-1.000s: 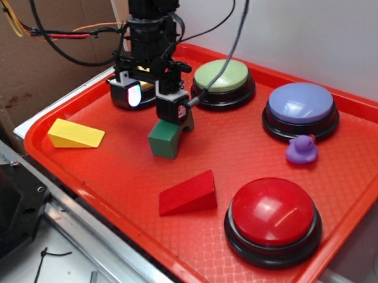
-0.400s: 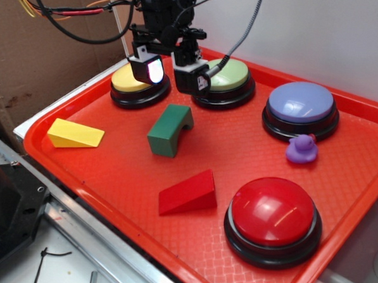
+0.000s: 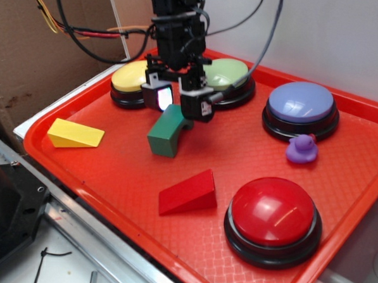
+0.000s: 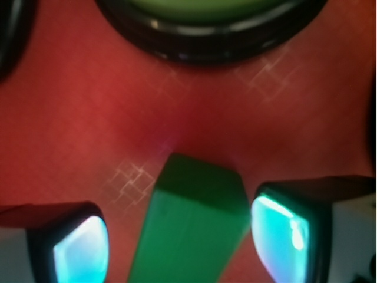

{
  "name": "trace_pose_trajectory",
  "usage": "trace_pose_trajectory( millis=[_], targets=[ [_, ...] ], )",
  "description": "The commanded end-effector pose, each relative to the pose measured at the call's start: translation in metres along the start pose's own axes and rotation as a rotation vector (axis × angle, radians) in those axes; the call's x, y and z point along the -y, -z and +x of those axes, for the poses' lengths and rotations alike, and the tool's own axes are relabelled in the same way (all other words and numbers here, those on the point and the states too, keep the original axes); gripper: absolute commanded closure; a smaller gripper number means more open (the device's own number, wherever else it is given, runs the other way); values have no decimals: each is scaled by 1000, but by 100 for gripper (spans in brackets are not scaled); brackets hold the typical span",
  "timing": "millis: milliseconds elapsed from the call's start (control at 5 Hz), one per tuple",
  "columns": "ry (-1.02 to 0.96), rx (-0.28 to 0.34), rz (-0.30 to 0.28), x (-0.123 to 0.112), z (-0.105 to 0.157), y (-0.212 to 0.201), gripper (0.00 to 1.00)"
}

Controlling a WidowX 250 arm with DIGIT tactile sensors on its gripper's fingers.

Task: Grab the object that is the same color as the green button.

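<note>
Overhead, a black robot arm is reaching down over a red tray (image 3: 111, 175) that is holding blocks and 4 large buttons. Its gripper (image 3: 179, 103) is hanging with its fingers spread wide, and nothing is held between them. The 2 fingertips (image 4: 79, 250) are glowing pale blue in the wrist view. They are sitting on either side of the green block (image 3: 168, 132), at its far end. The right fingertip is looking very close to the block's edge, but contact cannot be confirmed. The left one is standing clear of it, with bare tray showing between.

The green block is lying on the tray near the middle, its arch notch facing the right side. Just beyond it, the green button (image 3: 227, 77) is sitting at the tray's back edge, partly hidden by the arm. A yellow button (image 3: 130, 80) is sitting to its left and a purple button (image 3: 300, 106) to its right. A small purple duck (image 3: 301, 149) is resting just in front of the purple button. A red button (image 3: 272, 217) is occupying the near right corner. A red wedge (image 3: 188, 192) is lying in front of the green block, and a yellow wedge (image 3: 74, 134) is lying near the left rim.
</note>
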State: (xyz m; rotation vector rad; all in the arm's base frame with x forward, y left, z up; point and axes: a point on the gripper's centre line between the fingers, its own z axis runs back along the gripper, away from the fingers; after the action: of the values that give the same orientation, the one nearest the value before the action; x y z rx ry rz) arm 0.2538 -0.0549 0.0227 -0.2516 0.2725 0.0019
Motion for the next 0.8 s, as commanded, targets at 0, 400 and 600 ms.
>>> trace_pose_trajectory(
  millis=[0, 400, 600],
  targets=[
    [-13, 23, 90, -20, -2, 3, 0],
    [-197, 260, 306, -36, -17, -48, 100],
    [-311, 521, 252, -39, -29, -96, 100]
  ],
)
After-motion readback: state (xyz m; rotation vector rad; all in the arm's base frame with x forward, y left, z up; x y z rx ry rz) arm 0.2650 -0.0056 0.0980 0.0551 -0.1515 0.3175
